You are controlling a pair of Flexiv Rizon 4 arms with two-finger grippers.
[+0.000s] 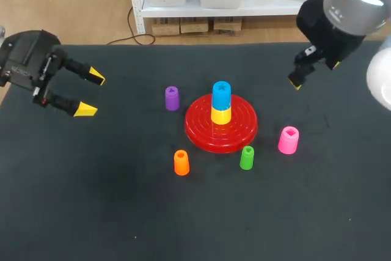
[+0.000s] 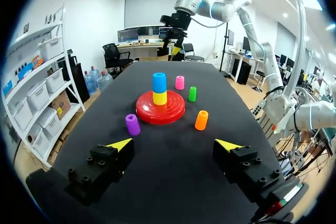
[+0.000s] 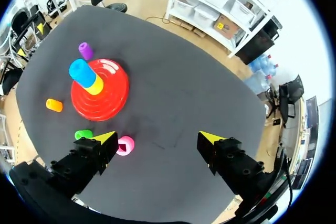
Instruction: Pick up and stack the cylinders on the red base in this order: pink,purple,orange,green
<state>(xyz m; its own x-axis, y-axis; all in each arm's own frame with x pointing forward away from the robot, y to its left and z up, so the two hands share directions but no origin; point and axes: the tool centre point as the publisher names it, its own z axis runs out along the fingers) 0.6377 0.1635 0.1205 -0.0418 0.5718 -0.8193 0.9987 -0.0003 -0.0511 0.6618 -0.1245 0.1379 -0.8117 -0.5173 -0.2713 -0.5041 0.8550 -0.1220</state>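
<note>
Currently, none of the four ordered placements has been made. Closest to the near edge of the counter (image 1: 110, 212) stand the orange cylinder (image 1: 181, 162) and the green cylinder (image 1: 247, 158). Both are upright and loose, and each sits just beside the near rim of the red base (image 1: 201, 129).

The pink cylinder (image 1: 288, 140) stands slightly farther back, toward the right edge, near the base but apart from it. The base sits about mid-counter, and its post already carries a yellow cylinder (image 1: 221, 115) with a blue cylinder (image 1: 221, 93) on top. The purple cylinder (image 1: 171, 98) stands upright off the base's far-left side, clear of the rim.

My left end effector (image 1: 90, 94) hangs by the left edge, fingers spread wide and holding nothing. My right end effector (image 3: 157, 138) hovers toward the far right corner, likewise wide and empty.

Assessment: pink, purple, orange and green are all outstanding. Pink is due first and has not yet been grasped. My right arm appears the better placed to take it.
</note>
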